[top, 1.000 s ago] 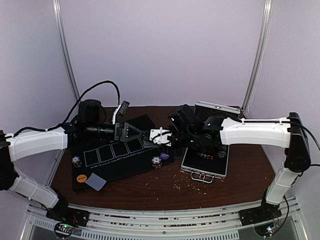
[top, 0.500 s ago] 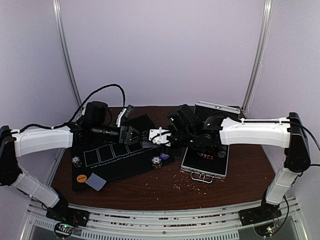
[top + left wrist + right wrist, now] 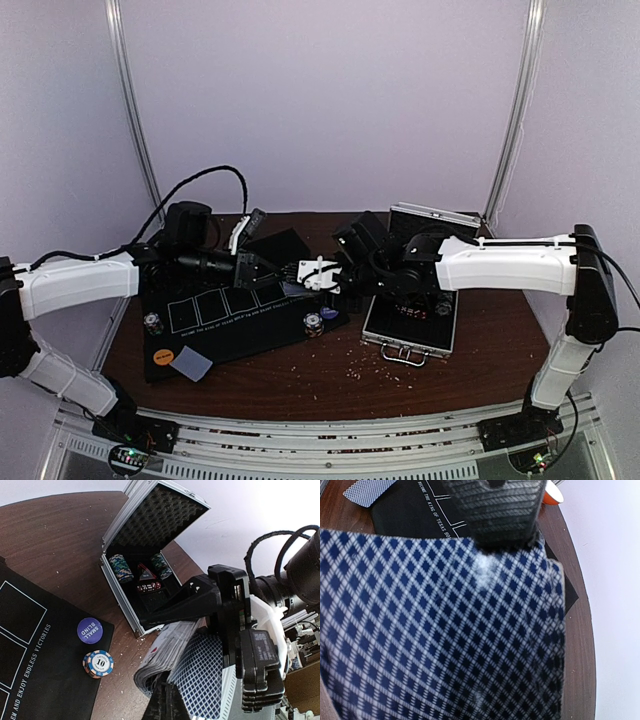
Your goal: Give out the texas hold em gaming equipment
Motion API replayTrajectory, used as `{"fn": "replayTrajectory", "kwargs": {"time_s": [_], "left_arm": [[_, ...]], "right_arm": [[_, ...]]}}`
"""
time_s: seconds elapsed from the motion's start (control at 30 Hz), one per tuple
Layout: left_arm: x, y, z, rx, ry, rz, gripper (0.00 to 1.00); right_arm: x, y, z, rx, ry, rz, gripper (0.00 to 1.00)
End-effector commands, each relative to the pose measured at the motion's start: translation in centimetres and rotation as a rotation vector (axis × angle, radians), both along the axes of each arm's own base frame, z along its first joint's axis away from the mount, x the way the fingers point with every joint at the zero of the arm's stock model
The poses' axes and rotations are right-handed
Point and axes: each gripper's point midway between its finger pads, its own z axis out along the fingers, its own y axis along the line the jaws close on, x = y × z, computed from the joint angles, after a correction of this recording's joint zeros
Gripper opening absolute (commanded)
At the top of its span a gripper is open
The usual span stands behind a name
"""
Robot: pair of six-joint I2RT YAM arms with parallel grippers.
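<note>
My right gripper [image 3: 310, 273] is shut on a bent deck of playing cards [image 3: 167, 647] and holds it above the table's middle. The left gripper [image 3: 167, 702] meets it from the left and is shut on the edge of one blue-backed card [image 3: 207, 672] on the deck's face. That card back [image 3: 445, 630] fills the right wrist view, with a left finger [image 3: 495, 510] over its top edge. On the black mat [image 3: 230, 335] sit a purple small-blind disc [image 3: 90, 630], a striped chip stack [image 3: 98, 663], another chip stack [image 3: 152, 322], an orange disc [image 3: 160, 354] and a dealt card [image 3: 190, 363].
The open silver case [image 3: 112, 575] stands on the right of the table with chip stacks [image 3: 121, 566] in its black lining. Crumbs dot the brown table [image 3: 330, 375] near the front.
The left gripper has moved right up to the deck and closed from open onto the card. The right gripper has stayed put with the deck.
</note>
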Motion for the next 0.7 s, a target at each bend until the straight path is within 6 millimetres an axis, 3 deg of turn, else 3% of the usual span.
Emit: {"fn": "replayTrajectory", "kwargs": {"time_s": [0.0, 0.4, 0.57, 0.67], "left_arm": [[0.2, -0.1, 2.2, -0.028, -0.067, -0.001, 0.00], [-0.1, 0.7, 2.9, -0.016, -0.109, 0.007, 0.00], [-0.2, 0.3, 2.0, -0.007, -0.082, -0.020, 0.00], [-0.1, -0.2, 1.5, -0.004, -0.061, -0.037, 0.07]], "right_arm": [[0.2, 0.4, 0.8, 0.020, -0.018, -0.011, 0.42], [0.3, 0.2, 0.7, 0.013, -0.022, -0.019, 0.42], [0.3, 0.3, 0.8, 0.017, -0.021, -0.016, 0.42], [0.3, 0.4, 0.9, 0.021, -0.022, -0.015, 0.42]]}}
